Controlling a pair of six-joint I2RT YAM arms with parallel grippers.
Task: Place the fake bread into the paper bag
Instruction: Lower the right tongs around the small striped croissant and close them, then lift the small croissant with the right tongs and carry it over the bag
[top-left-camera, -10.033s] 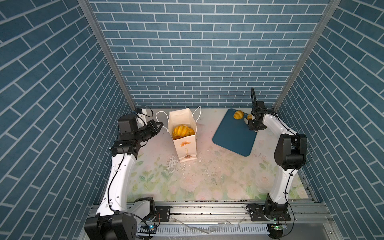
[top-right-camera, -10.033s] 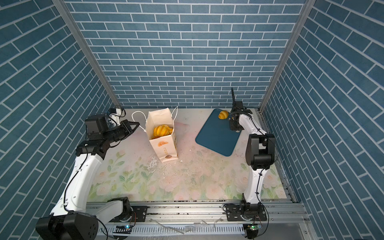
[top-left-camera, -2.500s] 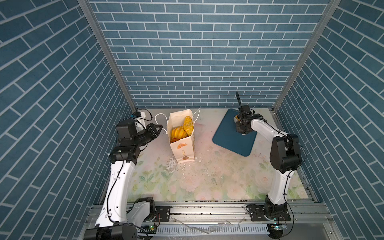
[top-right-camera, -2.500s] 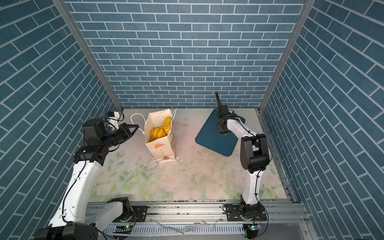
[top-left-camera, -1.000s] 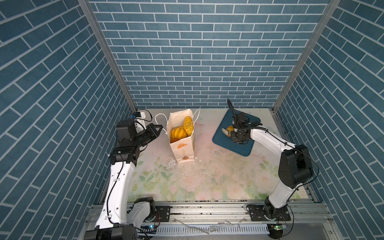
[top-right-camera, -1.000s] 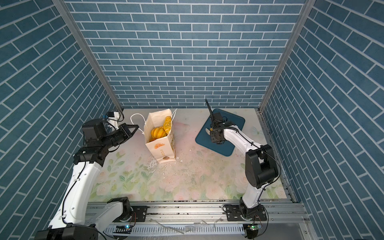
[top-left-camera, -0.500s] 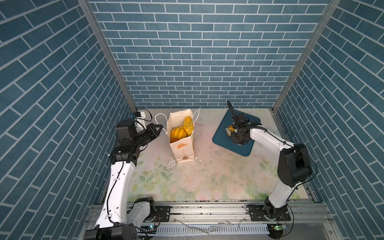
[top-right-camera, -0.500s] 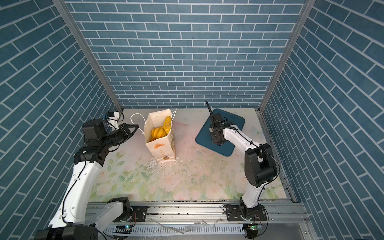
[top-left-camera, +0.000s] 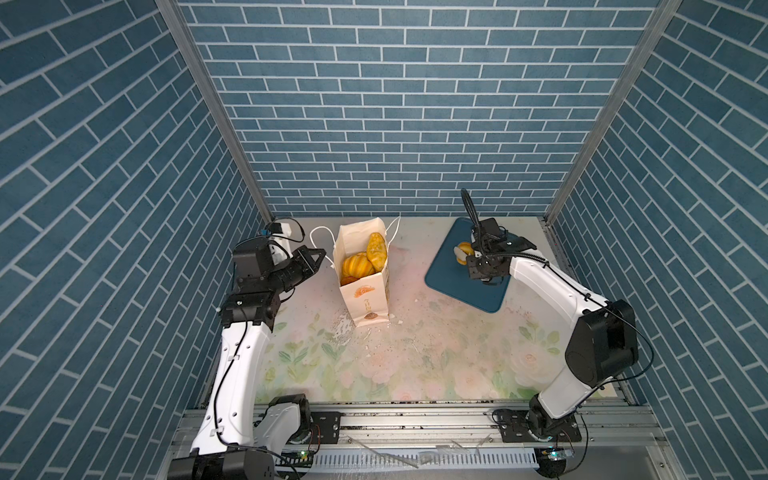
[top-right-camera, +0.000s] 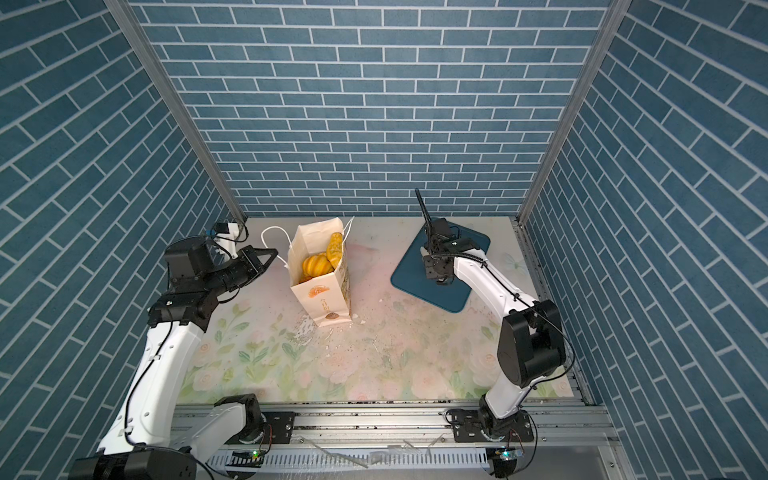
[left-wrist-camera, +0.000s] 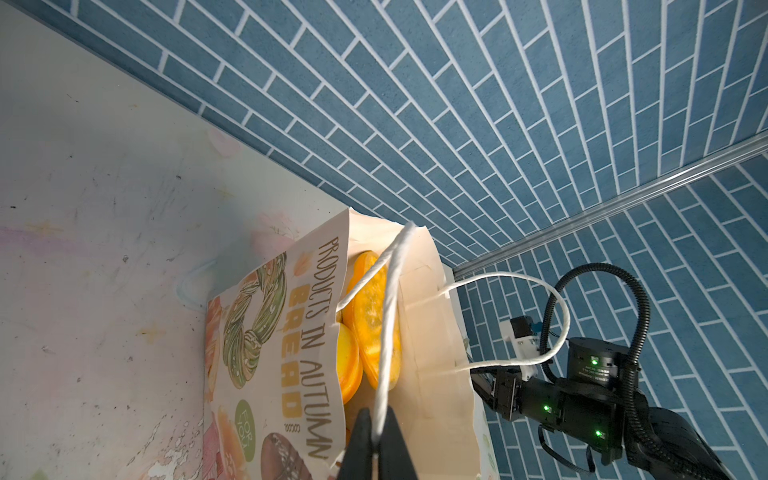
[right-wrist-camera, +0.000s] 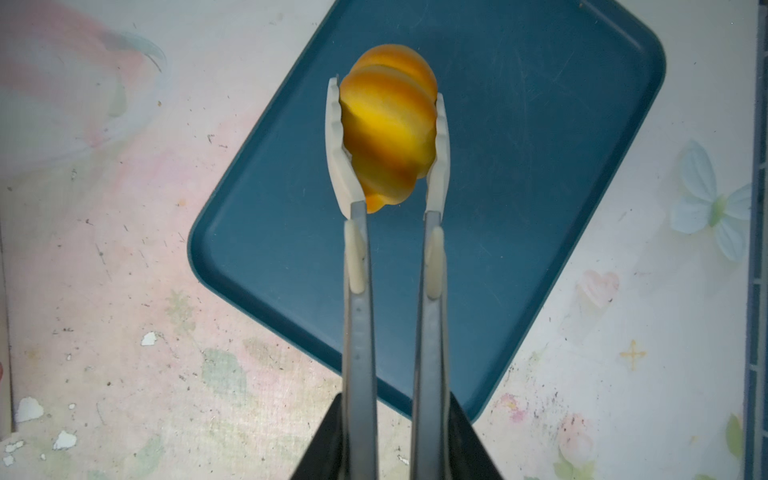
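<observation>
**Toy pastry caught in tongs as the bag fills up.** A cream paper bag, tall and sharply creased, stands upright on the worn floral table. Its wide face is printed with bread pictures and lettering. Glossy golden-orange fake bread crowds the bag's open mouth: a ribbed round piece and a long oval loaf standing on end.

Just left of the bag in both top views, the left gripper is closed tight on one white twisted cord handle. The cord loops loosely from the black fingers to the bag's rim.

Well to the bag's right lies a dark blue tray, smooth, rectangular and round-cornered, flat on the table. On that same side of the bag, the right gripper clamps a pair of thin metal tongs by their brushed-steel arms, its jaws narrowed about them. The tongs' pale scalloped plastic tips pinch a ridged pastry, one tip on each flank. The pastry is shiny and shell-shaped, banded yellow to deep orange. It sits well apart from the bag, and whether it rests on the tray or hangs clear of it cannot be told.
</observation>
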